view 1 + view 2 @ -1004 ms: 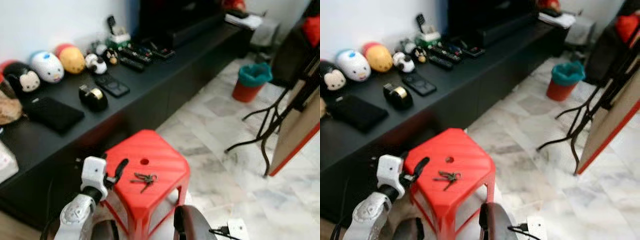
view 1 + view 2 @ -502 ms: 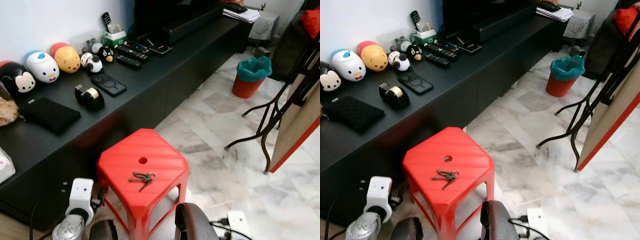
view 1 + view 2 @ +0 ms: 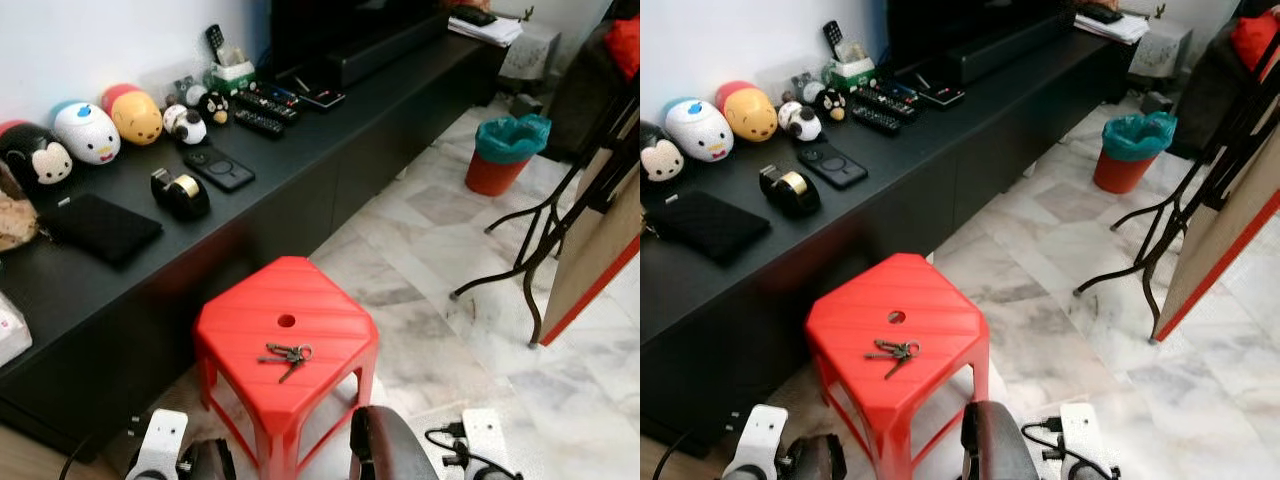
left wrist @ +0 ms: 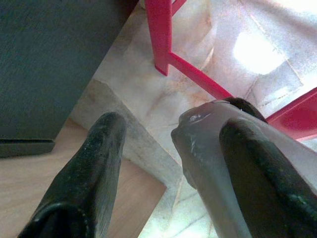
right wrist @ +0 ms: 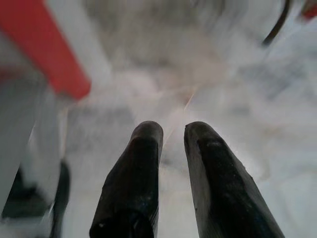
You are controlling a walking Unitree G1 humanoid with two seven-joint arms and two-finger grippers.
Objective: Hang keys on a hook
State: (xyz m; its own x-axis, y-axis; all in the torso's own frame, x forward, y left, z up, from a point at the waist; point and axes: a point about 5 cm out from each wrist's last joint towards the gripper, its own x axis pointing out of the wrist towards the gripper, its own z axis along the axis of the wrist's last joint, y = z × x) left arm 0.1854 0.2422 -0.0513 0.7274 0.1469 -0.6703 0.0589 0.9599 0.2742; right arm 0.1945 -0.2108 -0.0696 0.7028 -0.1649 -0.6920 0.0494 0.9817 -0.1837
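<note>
Since the earlier frames the left arm has dropped from beside the stool to the bottom left edge of the head views, and the right wrist housing has stayed at the bottom right.

The long black TV console (image 3: 300, 190) runs from lower left to upper right; its surface carries plush toys, a tape dispenser (image 3: 181, 194) and remote controls. Marble floor (image 3: 450, 330) fills the right half. No hook can be identified.

The red plastic stool (image 3: 330, 318) stands at lower centre, just before the console. The keys (image 3: 287, 354) lie flat on its seat, near the centre hole, ungrasped.

The left hand (image 4: 168, 148) hangs low beside a stool leg, fingers spread wide, holding nothing. The right hand (image 5: 171, 148) points at the floor, fingers slightly apart, empty. Both are moving, clear of the seat, probably for repositioning before pickup.
</note>
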